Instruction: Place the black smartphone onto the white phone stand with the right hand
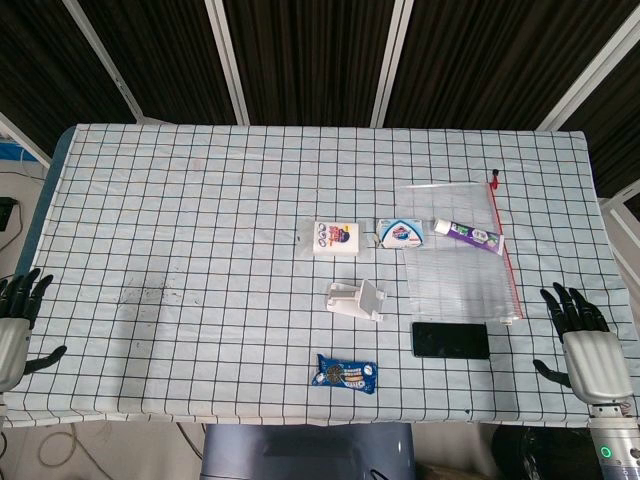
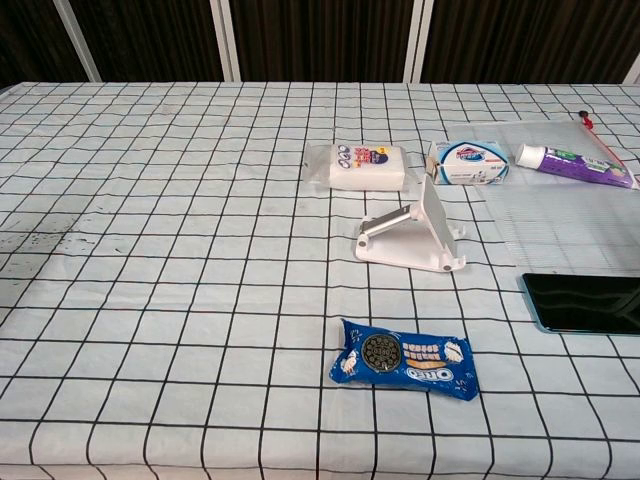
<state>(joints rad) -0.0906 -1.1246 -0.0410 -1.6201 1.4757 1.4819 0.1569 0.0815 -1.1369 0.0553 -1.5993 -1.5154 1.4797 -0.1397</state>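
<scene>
Oreo pack [image 2: 404,360] nearest; black smartphone [image 1: 451,340] flat, long axis left-right; both robot hands spread, empty.

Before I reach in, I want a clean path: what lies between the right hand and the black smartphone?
Only bare checked tablecloth in the head view. The right hand is open at the table's edge; the black smartphone lies flat beside the clear zip bag.

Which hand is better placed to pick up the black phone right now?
The right hand. The black smartphone lies flat on the table's right side, near that open hand, while the left hand hovers at the far left edge, beyond the white phone stand.
</scene>
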